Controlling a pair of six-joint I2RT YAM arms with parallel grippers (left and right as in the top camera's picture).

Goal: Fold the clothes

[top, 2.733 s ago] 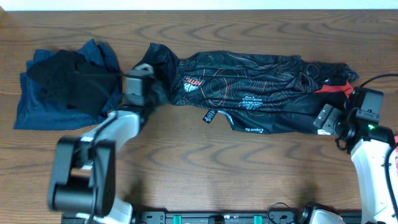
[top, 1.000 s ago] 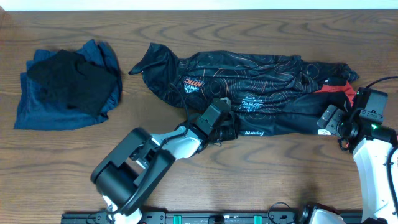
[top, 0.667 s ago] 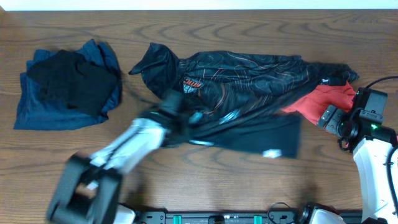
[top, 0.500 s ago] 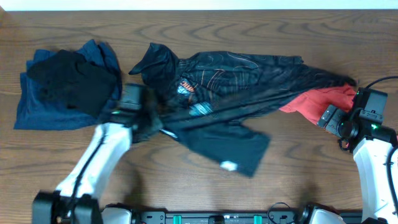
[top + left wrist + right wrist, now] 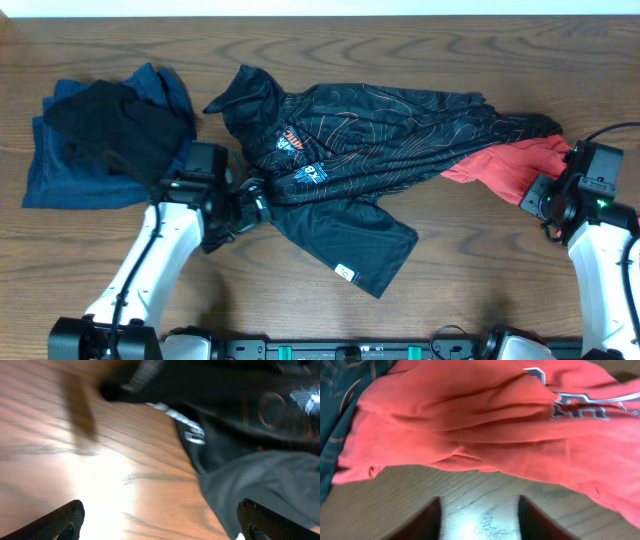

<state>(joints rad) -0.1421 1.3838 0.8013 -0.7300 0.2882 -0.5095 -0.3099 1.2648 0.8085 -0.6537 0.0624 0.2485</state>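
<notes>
The clothes' black shirt (image 5: 380,140) with thin orange lines lies crumpled across the table's middle, one flap (image 5: 365,250) reaching toward the front. A red garment (image 5: 510,165) sticks out from under its right end. My left gripper (image 5: 242,207) sits at the shirt's left front edge, open, over bare wood. In the left wrist view the left gripper (image 5: 162,521) has nothing between its fingers, and the shirt (image 5: 250,425) lies ahead and to the right. My right gripper (image 5: 480,520) is open, jaws partly apart over wood, just short of the red garment (image 5: 485,425).
A blue garment (image 5: 60,175) with a black one (image 5: 115,130) on top lies piled at the far left. The right arm's white link (image 5: 605,270) stands along the right edge. Bare wooden table (image 5: 480,290) shows in front of the shirt.
My left gripper pulled the shirt's front edge leftward across the table, then let go and opened. The shirt shifted left and the red garment came into view. The right arm stayed in place.
</notes>
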